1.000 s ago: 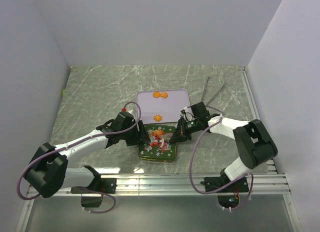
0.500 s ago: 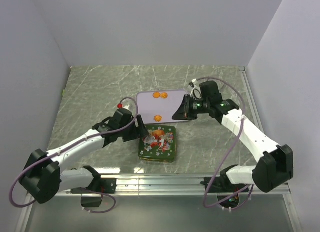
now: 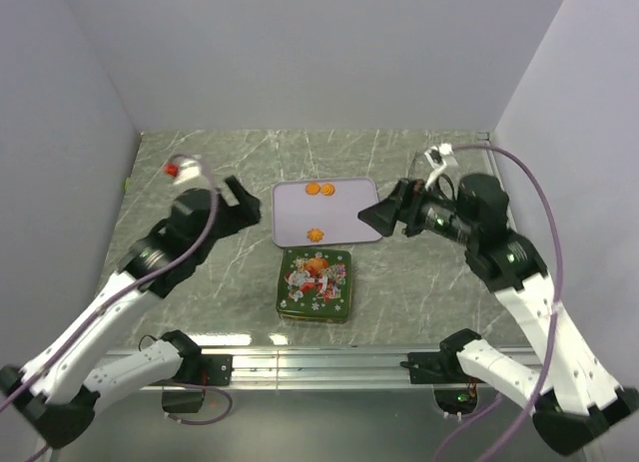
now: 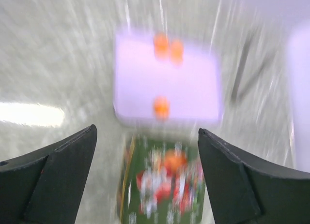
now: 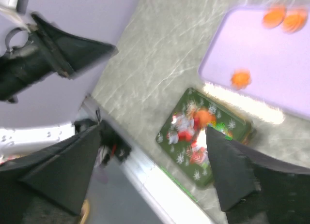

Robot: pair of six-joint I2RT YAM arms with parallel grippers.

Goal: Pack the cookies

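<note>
Three orange cookies lie on a lavender tray [image 3: 344, 215]: two side by side [image 3: 319, 190] at its far edge and one [image 3: 316, 233] near its front edge. In front of the tray sits a closed green tin [image 3: 315, 284] with a Christmas picture on its lid. My left gripper [image 3: 243, 201] hangs left of the tray, open and empty. Right of the tray, my right gripper [image 3: 377, 217] is open too, with nothing in it. The blurred left wrist view shows the tray [image 4: 193, 93], the cookies [image 4: 161, 107] and the tin [image 4: 167, 185] ahead. In the right wrist view the tin [image 5: 193, 141] lies below.
White walls close the marbled table on the left, back and right. An aluminium rail [image 3: 329, 362] with the arm bases runs along the near edge. A thin dark rod-like thing [image 4: 240, 74] lies right of the tray.
Both grippers were down at the tin's lid; they have lifted and drawn apart to either side. The right gripper went from shut to open and the left one widened.
</note>
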